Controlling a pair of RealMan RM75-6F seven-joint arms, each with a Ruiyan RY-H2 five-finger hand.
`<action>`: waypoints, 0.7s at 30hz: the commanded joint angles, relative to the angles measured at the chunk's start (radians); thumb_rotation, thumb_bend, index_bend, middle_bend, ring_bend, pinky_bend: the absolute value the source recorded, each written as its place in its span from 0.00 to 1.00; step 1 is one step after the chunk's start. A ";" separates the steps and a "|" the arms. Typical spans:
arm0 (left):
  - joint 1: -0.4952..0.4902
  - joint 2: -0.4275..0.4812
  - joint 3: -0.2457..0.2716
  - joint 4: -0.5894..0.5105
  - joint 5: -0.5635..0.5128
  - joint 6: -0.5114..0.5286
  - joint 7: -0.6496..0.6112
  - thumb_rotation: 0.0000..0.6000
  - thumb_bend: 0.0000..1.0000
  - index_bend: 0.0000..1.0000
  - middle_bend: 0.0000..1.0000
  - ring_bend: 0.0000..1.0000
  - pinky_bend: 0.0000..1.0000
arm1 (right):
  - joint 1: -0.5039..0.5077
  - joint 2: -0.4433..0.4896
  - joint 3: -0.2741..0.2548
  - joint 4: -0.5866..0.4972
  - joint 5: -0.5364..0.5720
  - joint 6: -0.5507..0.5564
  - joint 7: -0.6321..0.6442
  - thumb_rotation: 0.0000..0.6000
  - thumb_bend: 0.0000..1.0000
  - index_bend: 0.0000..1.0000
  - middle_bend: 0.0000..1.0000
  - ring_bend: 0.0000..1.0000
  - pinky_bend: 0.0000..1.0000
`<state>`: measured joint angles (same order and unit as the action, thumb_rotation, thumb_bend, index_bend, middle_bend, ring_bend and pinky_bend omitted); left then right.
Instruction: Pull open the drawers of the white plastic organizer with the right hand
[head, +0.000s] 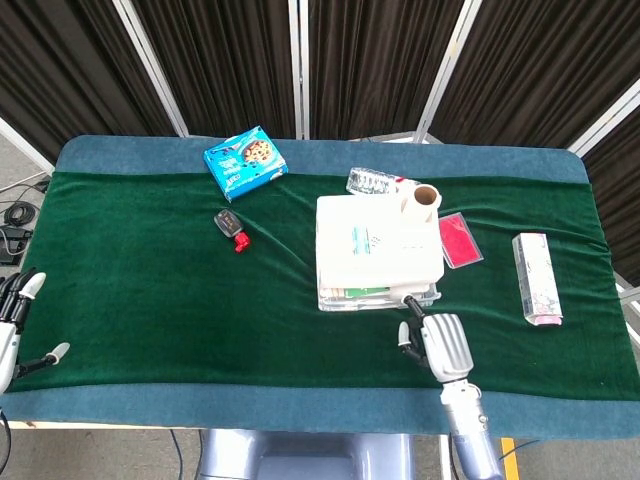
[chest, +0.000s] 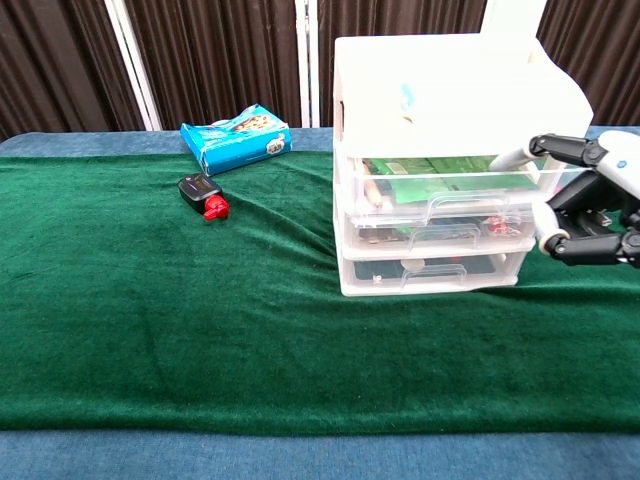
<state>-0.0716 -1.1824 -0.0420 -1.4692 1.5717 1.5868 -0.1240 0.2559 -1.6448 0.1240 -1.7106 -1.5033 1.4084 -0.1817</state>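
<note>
The white plastic organizer (head: 378, 250) stands right of the table's middle, with three clear drawers facing me in the chest view (chest: 440, 100). Its top drawer (chest: 455, 190) sticks out a little further than the two below. My right hand (chest: 590, 210) hovers at the drawers' front right corner, fingers apart and holding nothing; one fingertip (chest: 503, 161) lies close by the top drawer's rim. From above, the same hand (head: 435, 345) sits just in front of the organizer. My left hand (head: 12, 325) hangs at the table's near left edge, fingers spread and empty.
A blue cookie box (head: 245, 162) and a small black and red object (head: 230, 226) lie at the back left. Behind the organizer is a clear pack (head: 372, 182), and a roll (head: 426, 197) stands on top of the organizer. A pink flat item (head: 458, 240) and a white carton (head: 536, 278) lie to its right.
</note>
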 joint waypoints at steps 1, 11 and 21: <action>0.000 0.001 0.000 0.000 -0.001 0.000 -0.001 1.00 0.08 0.00 0.00 0.00 0.00 | 0.009 -0.007 0.008 -0.004 0.011 -0.010 -0.022 1.00 0.60 0.31 0.90 0.91 0.76; 0.000 0.003 -0.001 0.000 -0.002 -0.001 -0.008 1.00 0.08 0.00 0.00 0.00 0.00 | 0.012 -0.007 0.008 -0.016 0.024 -0.007 -0.053 1.00 0.62 0.43 0.91 0.92 0.77; 0.001 0.004 0.000 -0.005 -0.003 -0.002 -0.002 1.00 0.08 0.00 0.00 0.00 0.00 | -0.008 0.017 -0.022 -0.050 -0.003 0.023 -0.067 1.00 0.62 0.45 0.91 0.92 0.77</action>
<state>-0.0705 -1.1781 -0.0421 -1.4745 1.5684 1.5850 -0.1259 0.2507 -1.6308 0.1052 -1.7575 -1.5041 1.4294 -0.2477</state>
